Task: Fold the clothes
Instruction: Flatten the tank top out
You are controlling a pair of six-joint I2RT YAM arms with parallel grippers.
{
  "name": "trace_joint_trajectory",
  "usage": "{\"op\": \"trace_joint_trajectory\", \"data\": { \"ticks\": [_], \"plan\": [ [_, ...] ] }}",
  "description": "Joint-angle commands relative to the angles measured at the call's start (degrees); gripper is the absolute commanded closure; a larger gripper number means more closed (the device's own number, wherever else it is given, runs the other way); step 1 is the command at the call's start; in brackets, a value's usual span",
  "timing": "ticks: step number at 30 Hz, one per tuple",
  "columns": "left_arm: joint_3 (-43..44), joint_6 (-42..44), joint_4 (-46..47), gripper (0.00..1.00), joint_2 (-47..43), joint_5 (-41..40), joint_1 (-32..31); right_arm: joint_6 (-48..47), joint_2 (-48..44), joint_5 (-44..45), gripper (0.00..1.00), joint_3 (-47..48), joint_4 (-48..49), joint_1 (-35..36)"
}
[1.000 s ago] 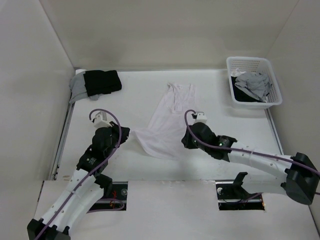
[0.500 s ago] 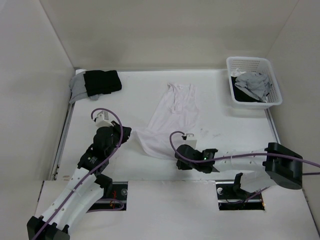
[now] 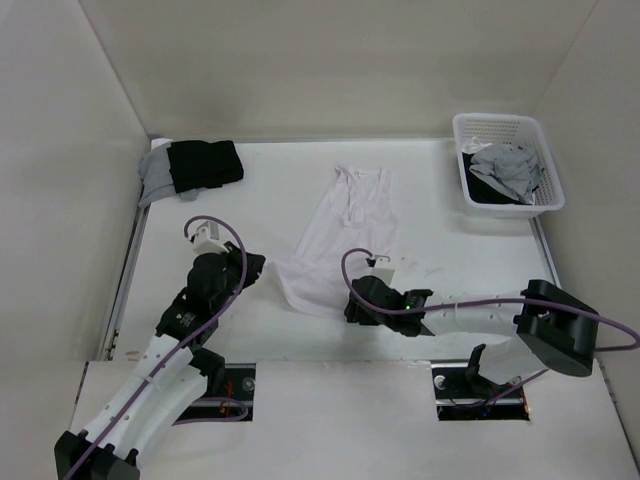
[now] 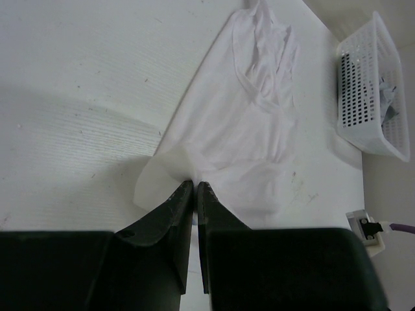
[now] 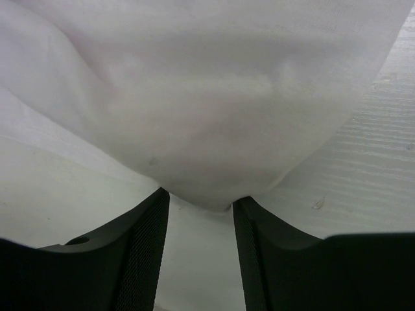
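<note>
The clothes, one thin white garment (image 3: 345,215), lie flat mid-table, straps toward the back. In the left wrist view the garment (image 4: 240,129) spreads away from my left gripper (image 4: 194,185), whose jaws are shut on the hem's near-left corner. From above, that left gripper (image 3: 257,268) sits at the garment's lower left edge. My right gripper (image 3: 351,306) lies low at the garment's near right hem. Its jaws stand open in the right wrist view (image 5: 200,201), and the rounded edge of the white fabric (image 5: 207,116) sits right at the fingertips, unpinched.
A white basket (image 3: 535,125) with grey and black clothes stands at the back right. A black garment (image 3: 205,163) lies on grey garments (image 3: 153,172) at the back left. Walls close the table on three sides.
My right arm swung down from the garment's right side to its near hem, and its jaws opened partway. The left gripper kept its hold and place.
</note>
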Motion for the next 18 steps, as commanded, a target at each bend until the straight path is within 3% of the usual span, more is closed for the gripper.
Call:
{"op": "trace_joint_trajectory", "data": {
  "ticks": [1, 8, 14, 18],
  "plan": [
    [-1.09, -0.05, 2.87, 0.94, -0.25, 0.78, -0.27, 0.75, -2.55, -0.43, 0.49, -0.99, 4.06, -0.25],
    [-1.35, -0.22, 2.52, 0.94, -1.04, 1.14, -0.27, 0.76, -6.24, -0.87, 0.49, -4.33, 7.83, -6.75],
    [-1.79, -0.40, 2.08, 0.94, -1.57, 1.14, 0.00, -2.58, -1.24, -2.28, 0.85, -3.27, 12.83, -13.51],
    [-2.49, -0.57, 1.90, 0.94, -1.75, 1.14, 0.09, -7.84, 2.98, -0.79, 0.85, 0.06, 17.58, -17.64]
  ]
}}
